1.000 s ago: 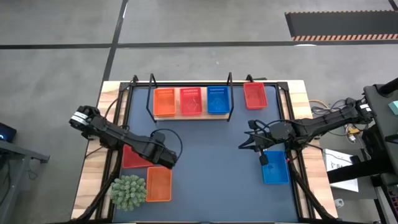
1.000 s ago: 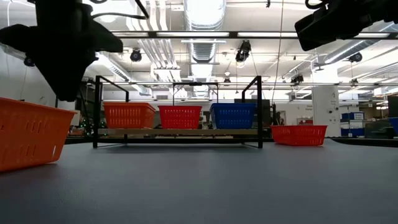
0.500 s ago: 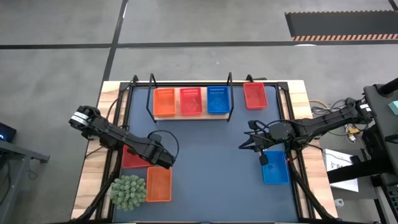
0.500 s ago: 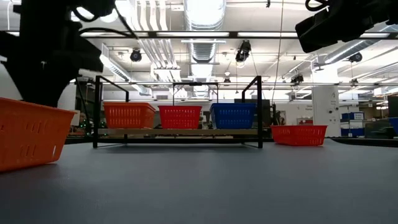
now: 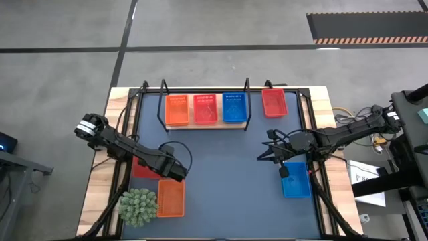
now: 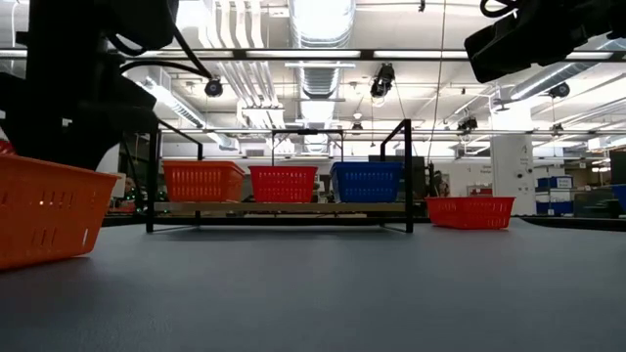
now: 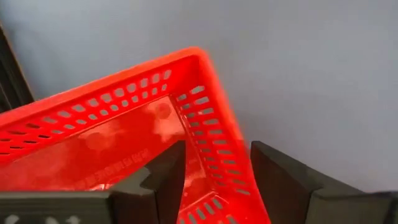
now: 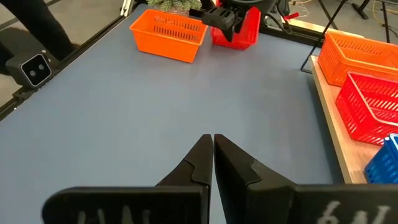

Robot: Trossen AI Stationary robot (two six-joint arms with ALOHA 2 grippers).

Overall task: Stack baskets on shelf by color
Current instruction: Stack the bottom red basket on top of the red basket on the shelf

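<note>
My left gripper (image 5: 171, 170) is open, low over the mat's near left. It stands astride the right wall of a red basket (image 5: 142, 167): one finger (image 7: 163, 179) inside, one (image 7: 283, 177) outside. An orange basket (image 5: 170, 199) lies just nearer. The shelf (image 5: 206, 124) at the far side holds an orange (image 5: 177, 110), a red (image 5: 205, 109) and a blue basket (image 5: 235, 107). Another red basket (image 5: 273, 102) lies right of the shelf. My right gripper (image 8: 212, 149) is shut and empty above the mat, beside a blue basket (image 5: 295, 179). My left gripper has the red basket's right-hand mesh wall (image 7: 214, 155) between its open fingers, one inside the basket and one outside, coming from above and slanting. I cannot tell whether either finger touches the wall. The basket rests flat on the mat.
A green spiky plant ball (image 5: 138, 206) sits at the near left corner beside the orange basket. The dark-blue mat (image 5: 227, 187) is bare in the middle between the arms. The shelf's black wire loops (image 6: 155, 176) stand upright at its ends.
My left gripper has gone down onto the red basket and a little toward the table's left edge, opening wider. My right arm has kept still.
</note>
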